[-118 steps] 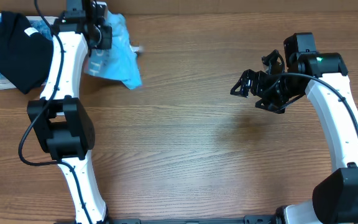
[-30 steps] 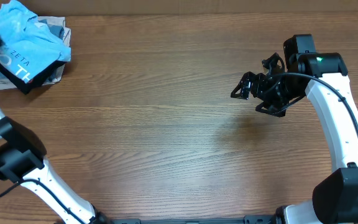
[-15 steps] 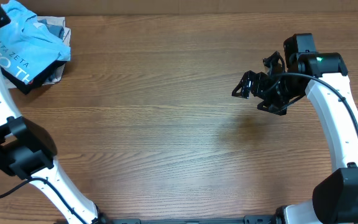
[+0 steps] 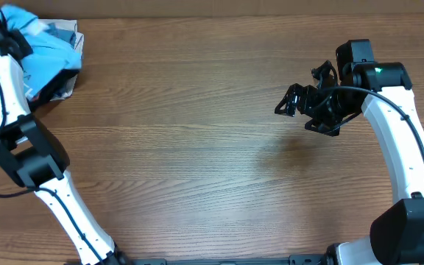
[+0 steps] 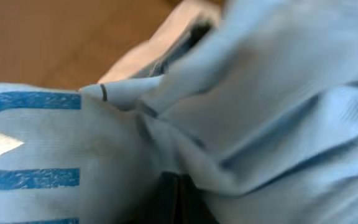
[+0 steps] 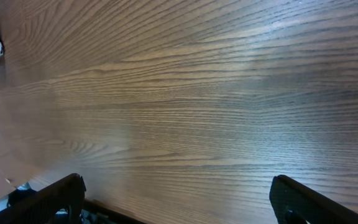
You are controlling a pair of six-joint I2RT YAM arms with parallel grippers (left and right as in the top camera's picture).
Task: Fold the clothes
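Note:
The clothes, a light sky-blue t-shirt (image 4: 54,53), lie bunched on a pile at the table's far left corner. My left gripper (image 4: 12,28) sits on its left end. In the left wrist view the blue cloth (image 5: 272,93) with blue lettering fills the frame, and the left gripper (image 5: 178,190) is shut with the cloth gathered round its dark tips. My right gripper (image 4: 300,90) hovers over bare wood at the right, open. Its fingers (image 6: 67,190) stand far apart with nothing between them in the right wrist view (image 6: 179,193).
Under the t-shirt lies a black folded shirt (image 4: 41,94), with denim-blue and white folded garments (image 4: 70,31) beside it. The pile sits at the table's back edge (image 4: 197,18). The left arm's white links (image 4: 9,96) cross the left side.
The left gripper moved left onto the t-shirt and closed on it. The shirt has bunched up and its lettering only partly shows from overhead. The right arm has not moved.

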